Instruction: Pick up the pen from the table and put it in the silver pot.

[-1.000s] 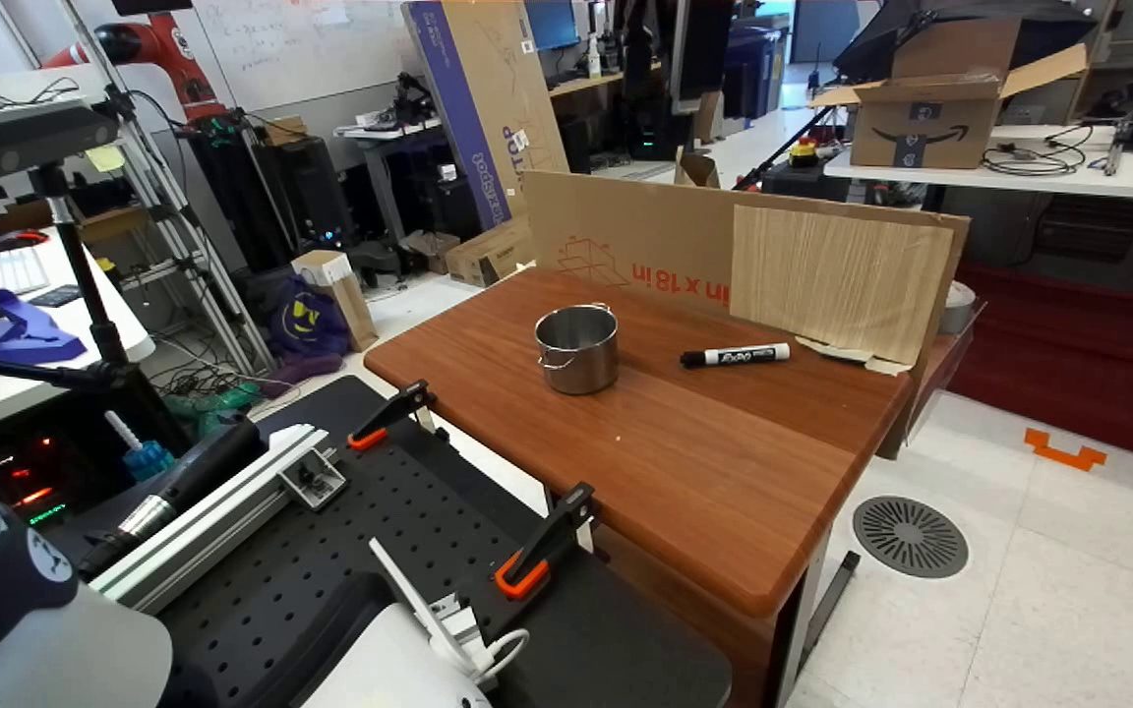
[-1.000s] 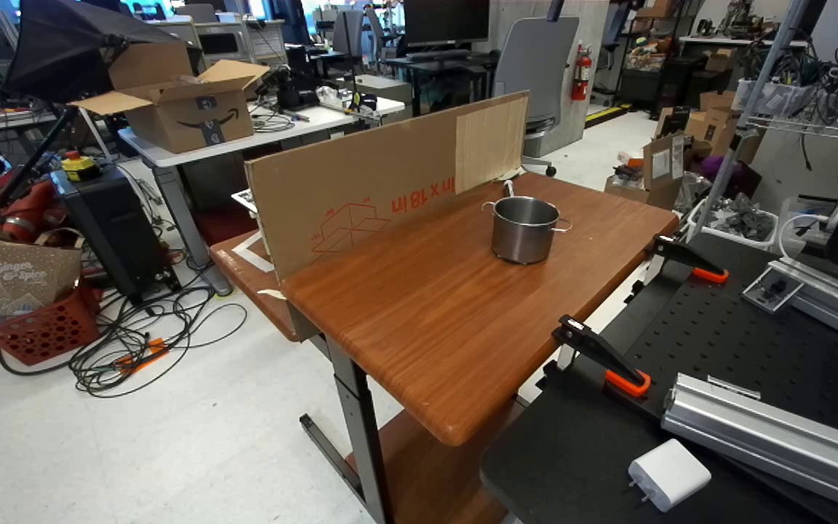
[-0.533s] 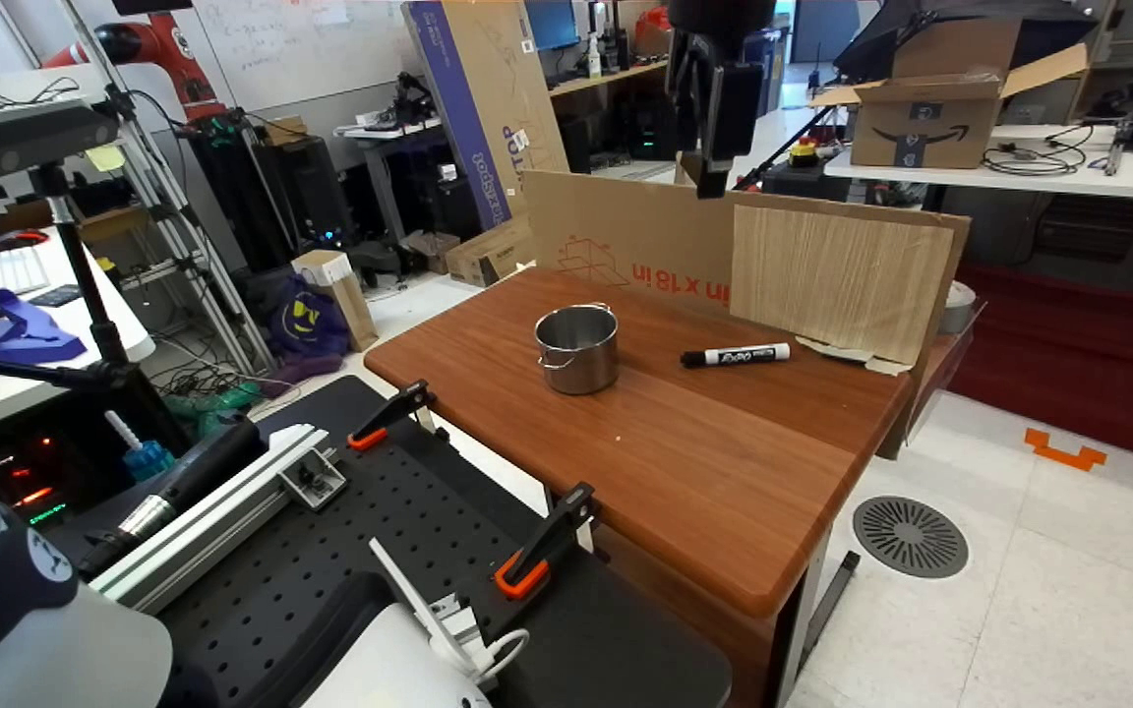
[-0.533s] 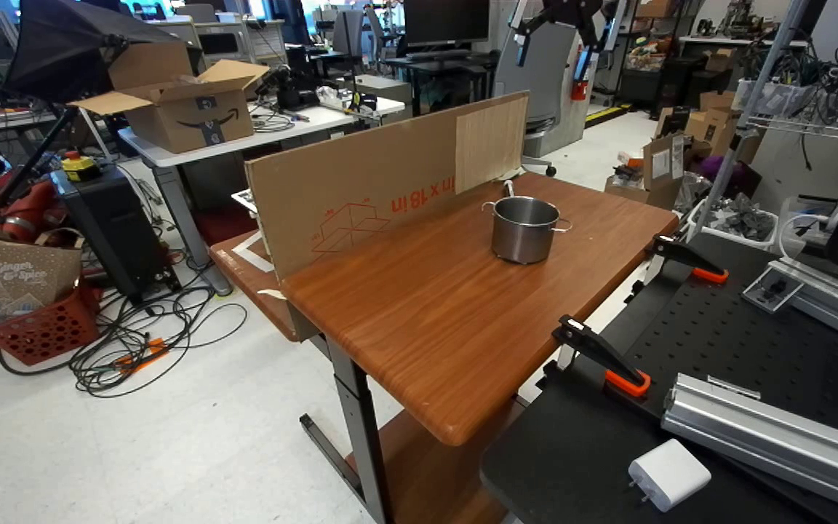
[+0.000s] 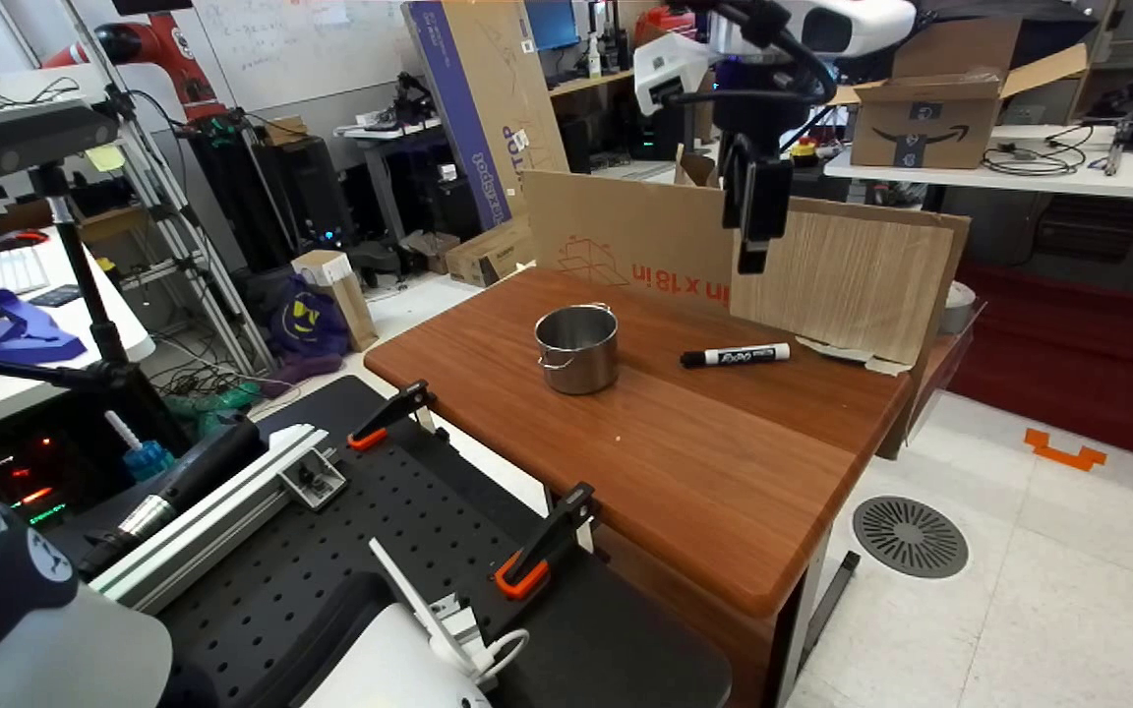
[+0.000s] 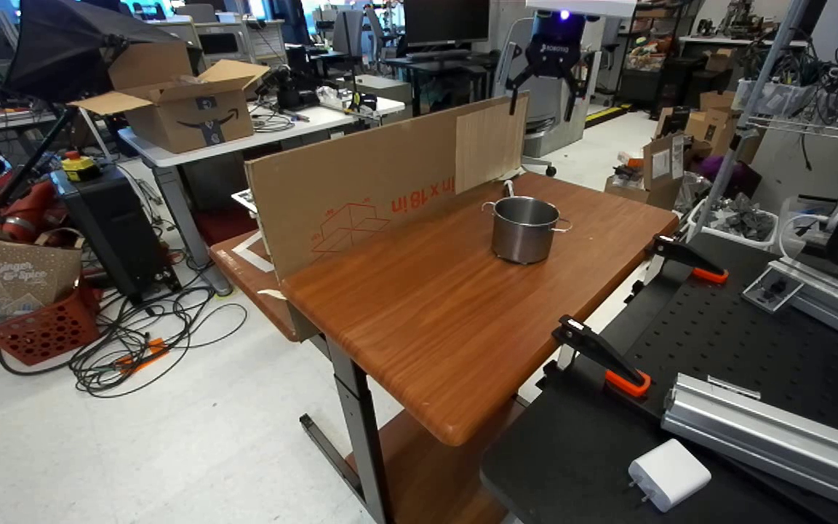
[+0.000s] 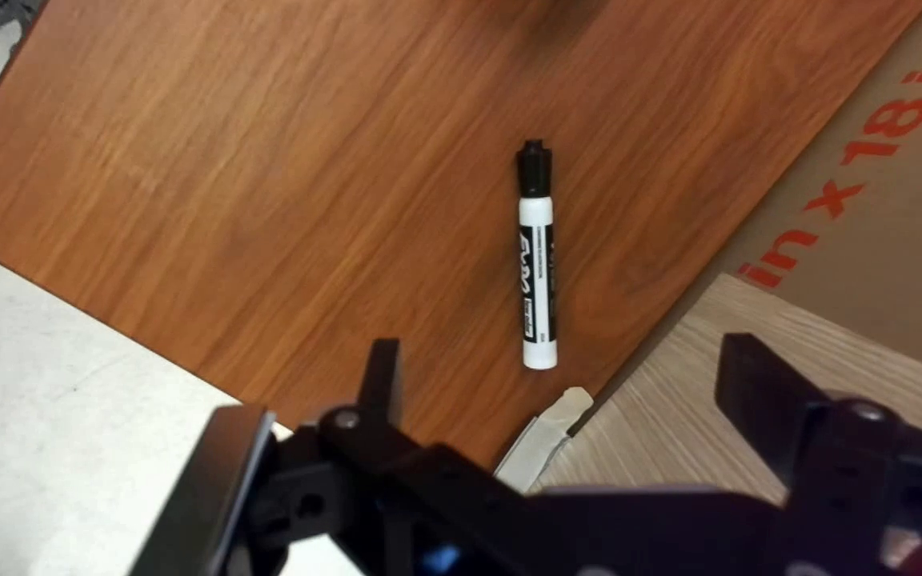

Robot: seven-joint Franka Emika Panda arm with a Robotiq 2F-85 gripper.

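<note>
The pen (image 5: 736, 355), a white and black marker with a black cap, lies flat on the reddish-brown table (image 5: 665, 442), its cap toward the silver pot (image 5: 578, 356). In an exterior view the pot (image 6: 523, 236) hides most of the pen (image 6: 509, 188). The pot stands upright with its small handles out. My gripper (image 5: 753, 261) hangs above the table, over the pen's side and in front of the panel. Its fingers (image 6: 540, 116) are spread with nothing between them. In the wrist view the pen (image 7: 539, 264) lies ahead of the open jaws (image 7: 561, 344), apart from them.
An upright cardboard panel (image 5: 626, 231) with a wood-grain sheet (image 5: 842, 280) runs along the table's edge close to the pen. Loose tape (image 7: 545, 440) lies at its foot. Black and orange clamps (image 5: 547, 546) hold the edge beside the black perforated bench (image 5: 409, 551).
My arm has come into both exterior views from above, and the gripper has moved down toward the table. The pen and pot have not moved.
</note>
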